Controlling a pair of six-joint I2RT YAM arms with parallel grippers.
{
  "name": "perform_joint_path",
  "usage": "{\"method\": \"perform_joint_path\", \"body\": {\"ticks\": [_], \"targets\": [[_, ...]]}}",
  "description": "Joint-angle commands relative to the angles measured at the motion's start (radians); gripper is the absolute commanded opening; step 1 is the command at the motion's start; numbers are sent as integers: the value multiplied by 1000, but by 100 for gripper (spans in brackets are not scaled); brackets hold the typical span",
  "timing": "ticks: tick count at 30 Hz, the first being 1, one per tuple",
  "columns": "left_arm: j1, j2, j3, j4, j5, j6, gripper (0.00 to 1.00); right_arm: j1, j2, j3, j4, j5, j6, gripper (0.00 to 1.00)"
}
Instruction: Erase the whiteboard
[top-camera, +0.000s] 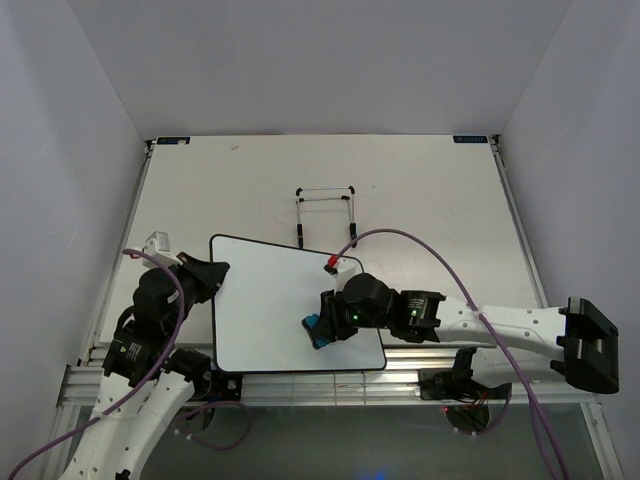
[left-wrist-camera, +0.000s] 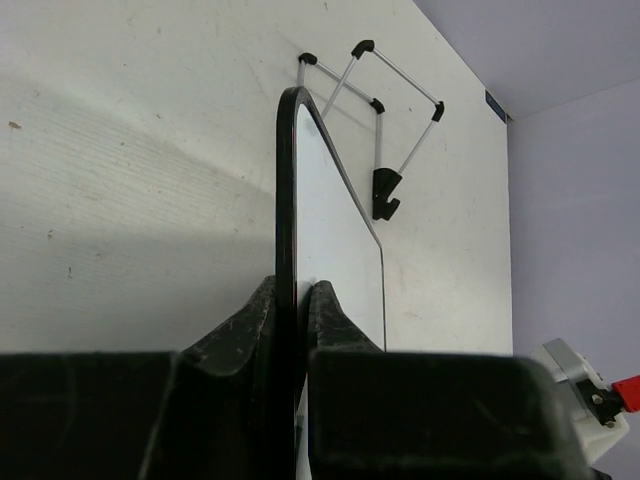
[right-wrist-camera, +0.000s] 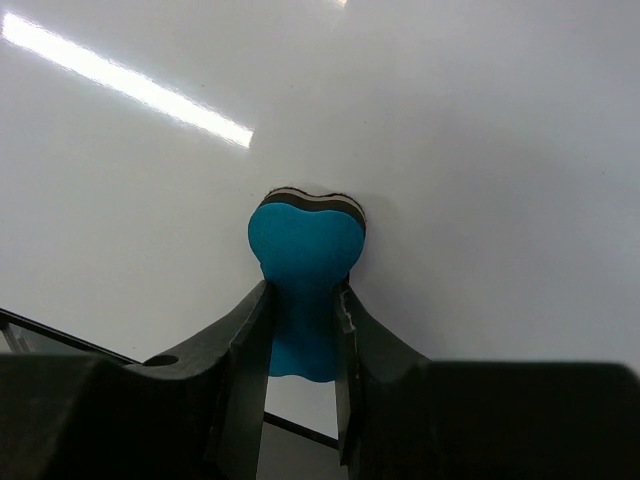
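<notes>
The whiteboard (top-camera: 270, 305) is held tilted above the table, white with a thin black rim and no writing that I can see. My left gripper (top-camera: 212, 277) is shut on its left edge; in the left wrist view the board's rim (left-wrist-camera: 286, 210) runs between my two fingers (left-wrist-camera: 292, 300). My right gripper (top-camera: 322, 330) is shut on the blue bone-shaped eraser (top-camera: 317, 331) and holds it on the board near its front right. In the right wrist view the eraser (right-wrist-camera: 303, 262) sits between the fingers, its felt side against the glossy board (right-wrist-camera: 450, 150).
A silver wire stand (top-camera: 326, 212) lies on the table just beyond the board; it also shows in the left wrist view (left-wrist-camera: 385, 130). A purple cable (top-camera: 430, 255) arcs over the right arm. White walls enclose the table on three sides.
</notes>
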Motion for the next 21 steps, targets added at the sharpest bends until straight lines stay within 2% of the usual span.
{"method": "perform_joint_path", "body": {"ticks": [1,5,8,13,18,21], "targets": [[-8,28,-25,50,-73,86,0,48,134,-13,-33,-16,32,8],[-8,25,-24,49,-76,91,0,-16,102,-155,-72,4,175,8],[-8,23,-19,47,-81,95,0,-34,36,-224,-175,38,285,8],[-8,13,-22,46,-90,95,0,-33,-180,-381,-347,35,487,8],[-8,-6,-33,47,-110,77,0,-33,-395,-436,-565,64,583,8],[-8,-9,-40,58,-113,72,0,-33,-447,-435,-573,51,581,8]]}}
